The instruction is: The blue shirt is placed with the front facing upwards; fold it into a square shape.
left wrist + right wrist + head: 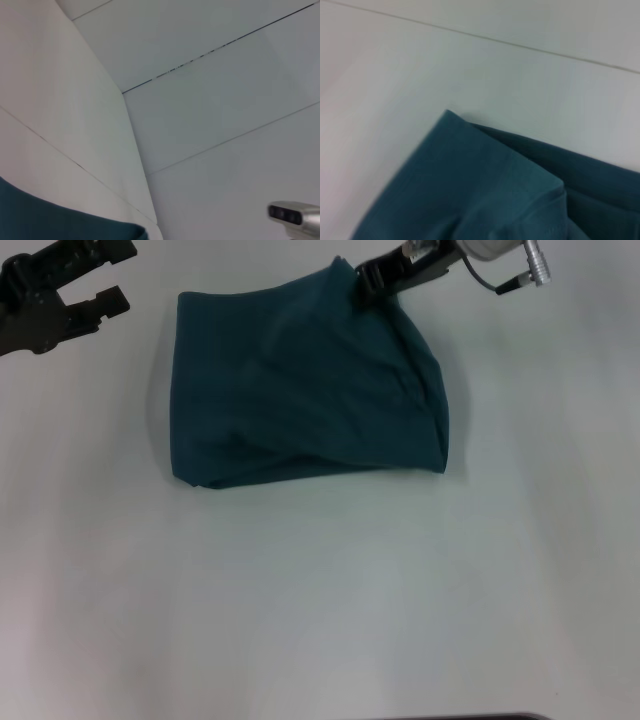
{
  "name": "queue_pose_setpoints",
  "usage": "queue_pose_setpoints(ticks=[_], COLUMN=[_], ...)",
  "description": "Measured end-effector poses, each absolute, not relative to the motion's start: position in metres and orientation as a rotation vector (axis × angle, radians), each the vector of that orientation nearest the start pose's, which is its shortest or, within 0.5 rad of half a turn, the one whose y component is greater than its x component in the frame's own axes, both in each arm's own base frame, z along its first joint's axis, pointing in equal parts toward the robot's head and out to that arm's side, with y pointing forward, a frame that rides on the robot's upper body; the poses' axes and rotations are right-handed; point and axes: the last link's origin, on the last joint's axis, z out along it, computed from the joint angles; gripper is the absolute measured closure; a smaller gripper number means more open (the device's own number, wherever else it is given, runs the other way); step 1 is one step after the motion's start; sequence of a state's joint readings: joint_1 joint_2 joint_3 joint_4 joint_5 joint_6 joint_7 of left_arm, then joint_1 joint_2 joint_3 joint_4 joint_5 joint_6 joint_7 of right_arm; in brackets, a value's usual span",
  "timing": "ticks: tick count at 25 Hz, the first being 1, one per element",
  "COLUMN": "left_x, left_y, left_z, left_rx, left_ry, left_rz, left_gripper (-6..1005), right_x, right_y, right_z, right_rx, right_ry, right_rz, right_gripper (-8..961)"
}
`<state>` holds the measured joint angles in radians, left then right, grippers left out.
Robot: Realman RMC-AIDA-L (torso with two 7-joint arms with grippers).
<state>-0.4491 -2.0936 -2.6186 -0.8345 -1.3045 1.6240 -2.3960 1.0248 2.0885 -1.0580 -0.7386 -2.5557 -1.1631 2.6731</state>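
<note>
The blue shirt (300, 380) lies folded into a rough, rumpled square at the far middle of the white table, plain teal side up, with no lettering showing. My right gripper (368, 282) is at the shirt's far right corner, its black fingers shut on the cloth there, and the corner peaks up slightly. The right wrist view shows that layered corner of the blue shirt (485, 190) close up. My left gripper (100, 282) hovers open past the shirt's far left corner, apart from it. A strip of the blue shirt (55, 225) shows in the left wrist view.
The white table (320, 600) stretches wide in front of the shirt and to both sides. A silver camera unit (296, 216) shows at the edge of the left wrist view, against pale wall panels (210, 100).
</note>
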Motion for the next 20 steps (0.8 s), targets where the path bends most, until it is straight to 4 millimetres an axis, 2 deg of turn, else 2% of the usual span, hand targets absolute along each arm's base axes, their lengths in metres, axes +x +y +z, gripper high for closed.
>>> queue_pose_setpoints(ticks=[5,11,20], left_x=[-0.267,-0.267,-0.267], left_y=[0.331,0.331,0.331], left_z=[0.065,0.065,0.065], left_rx=[-2.074,-2.073,-2.071], left_ry=[-1.811,-1.810,-1.812], left_rz=[-1.240,-1.240,-1.241], left_gripper=[37,39,38], right_x=[0.119,0.116,0.130], right_y=[0.449,0.453,0.454], right_z=[-0.022,-0.014,-0.023], right_rx=[-2.432,-2.415,-2.386], right_ry=[1.217,1.193,1.223], right_rz=[-0.001,0.036,0.008], right_gripper=[858,845,825])
